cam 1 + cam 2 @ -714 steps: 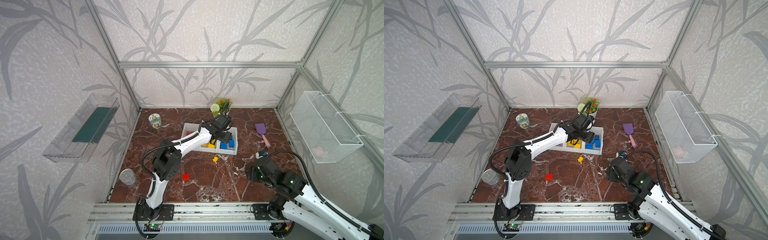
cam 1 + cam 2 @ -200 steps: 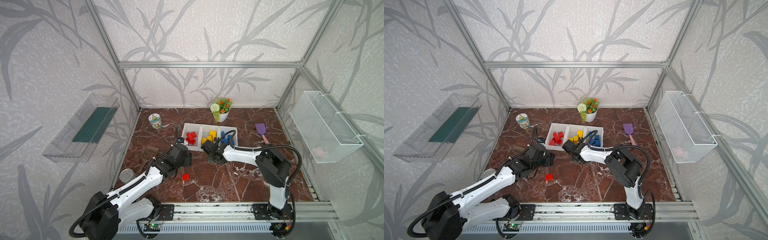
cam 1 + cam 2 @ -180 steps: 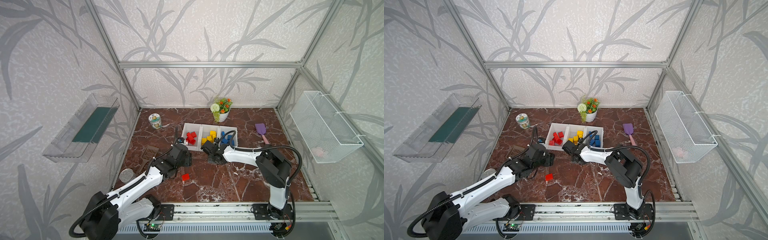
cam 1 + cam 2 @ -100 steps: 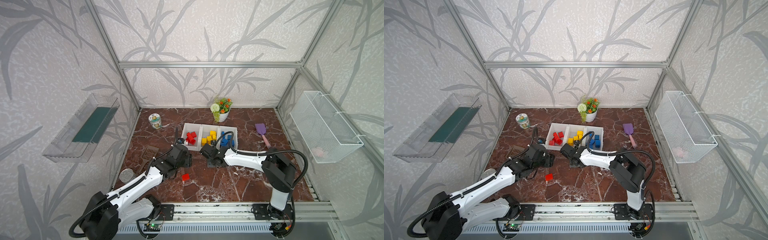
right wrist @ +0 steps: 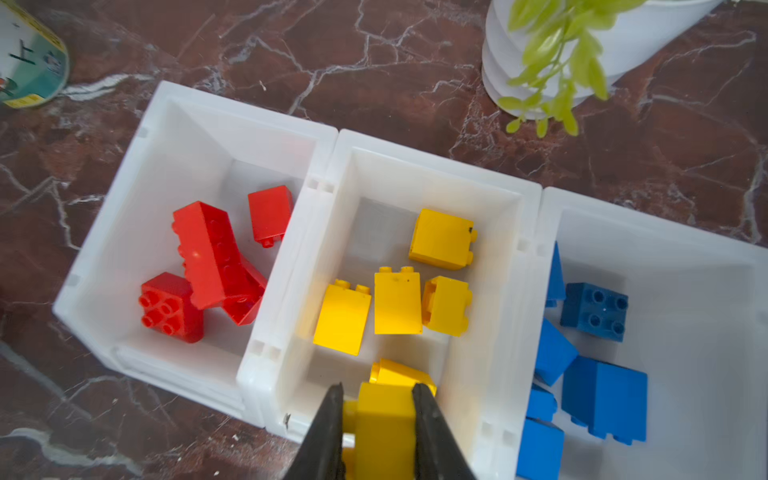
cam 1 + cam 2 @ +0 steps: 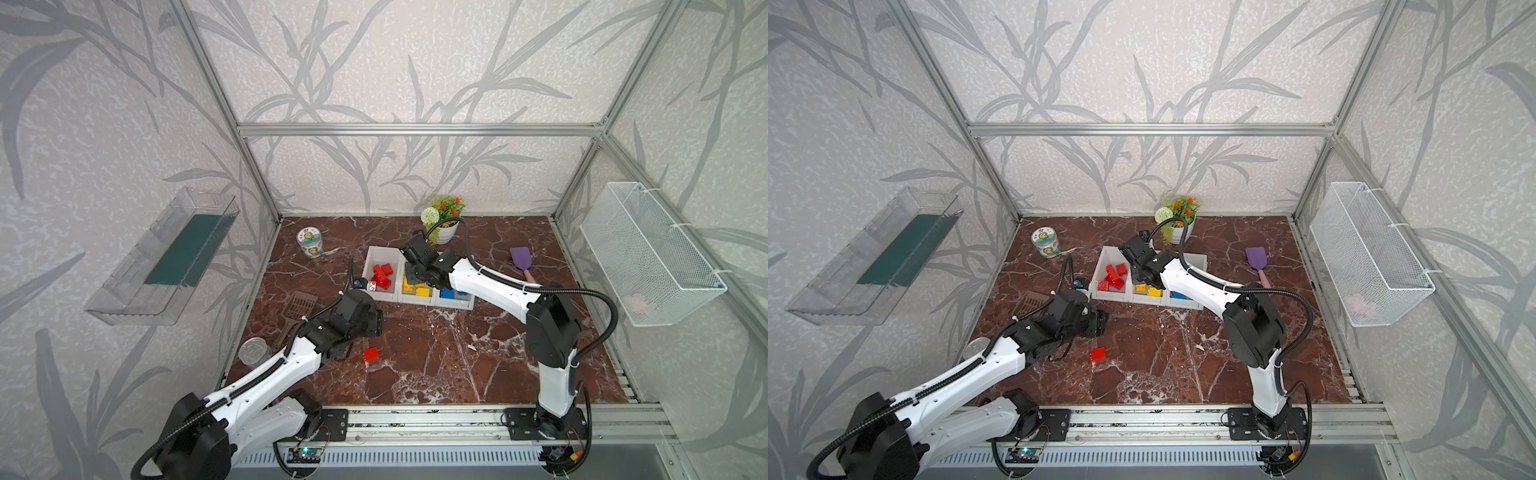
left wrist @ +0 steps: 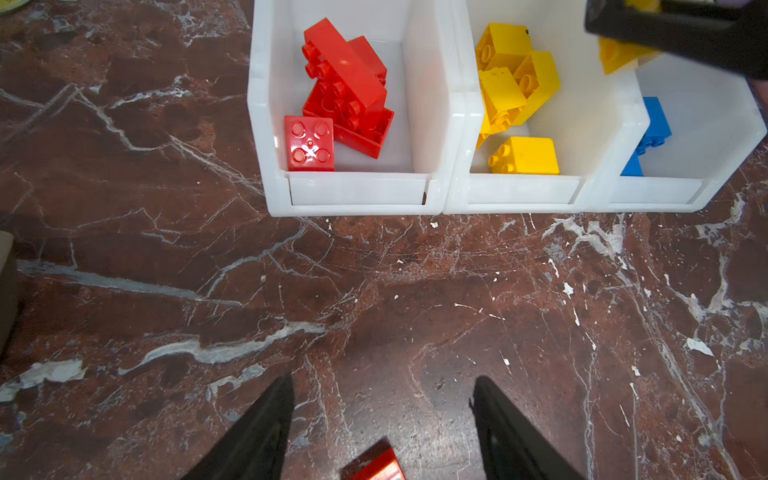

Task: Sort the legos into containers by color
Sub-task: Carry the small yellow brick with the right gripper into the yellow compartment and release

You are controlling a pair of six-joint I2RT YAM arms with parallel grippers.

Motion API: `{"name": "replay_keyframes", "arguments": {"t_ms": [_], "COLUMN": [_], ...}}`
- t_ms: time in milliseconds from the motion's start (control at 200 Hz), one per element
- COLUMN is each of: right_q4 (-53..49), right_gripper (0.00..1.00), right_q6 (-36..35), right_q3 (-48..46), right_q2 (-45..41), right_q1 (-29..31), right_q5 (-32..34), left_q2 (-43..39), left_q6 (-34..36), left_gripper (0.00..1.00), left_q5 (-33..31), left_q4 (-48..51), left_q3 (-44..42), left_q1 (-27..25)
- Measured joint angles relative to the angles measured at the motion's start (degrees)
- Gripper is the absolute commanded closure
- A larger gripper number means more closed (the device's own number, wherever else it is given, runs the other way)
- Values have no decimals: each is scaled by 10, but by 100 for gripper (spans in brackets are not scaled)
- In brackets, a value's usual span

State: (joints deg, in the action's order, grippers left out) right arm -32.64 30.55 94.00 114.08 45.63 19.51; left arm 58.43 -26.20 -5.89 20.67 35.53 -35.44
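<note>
Here the yellow lego (image 5: 384, 432) sits clamped inside the right gripper (image 5: 378, 388)

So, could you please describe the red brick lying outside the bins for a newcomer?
Find the three white bins on the marble table. Nearer the front edge, by the left gripper, lies one red brick. It is the only brick on bare table, outside every bin.

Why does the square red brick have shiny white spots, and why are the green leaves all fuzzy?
Left wrist view: the glossy square red brick mirrors the lamp light, so small white glints show on its top. Right wrist view: the leaves are probably much closer to the lens, so they are out of focus, while the bins look sharp.
</note>
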Motion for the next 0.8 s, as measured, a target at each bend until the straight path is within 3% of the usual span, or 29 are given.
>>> {"name": "replay_keyframes", "arguments": {"t_ms": [70, 165, 240, 560, 800], "right_q4": [-5, -11, -14, -17, -8], "right_gripper": [68, 42, 35, 33, 33], "right_q6": [-2, -4, -6, -6, 3], "right_q3": [0, 0, 2, 1, -48], "right_q2": [14, 22, 22, 15, -49], "right_q1": [-2, -3, -3, -4, -4], "right_q5": [-1, -4, -5, -16, -39], "left_q2": [-4, -7, -8, -12, -12], "left_q6": [-1, -5, -6, -18, -31], "left_gripper": [29, 29, 29, 25, 23], "left_q5": [0, 0, 0, 0, 2], "left_q4": [5, 9, 14, 23, 41], "left_q3": [0, 0, 0, -5, -9], "left_q1": [0, 0, 0, 0, 0]}}
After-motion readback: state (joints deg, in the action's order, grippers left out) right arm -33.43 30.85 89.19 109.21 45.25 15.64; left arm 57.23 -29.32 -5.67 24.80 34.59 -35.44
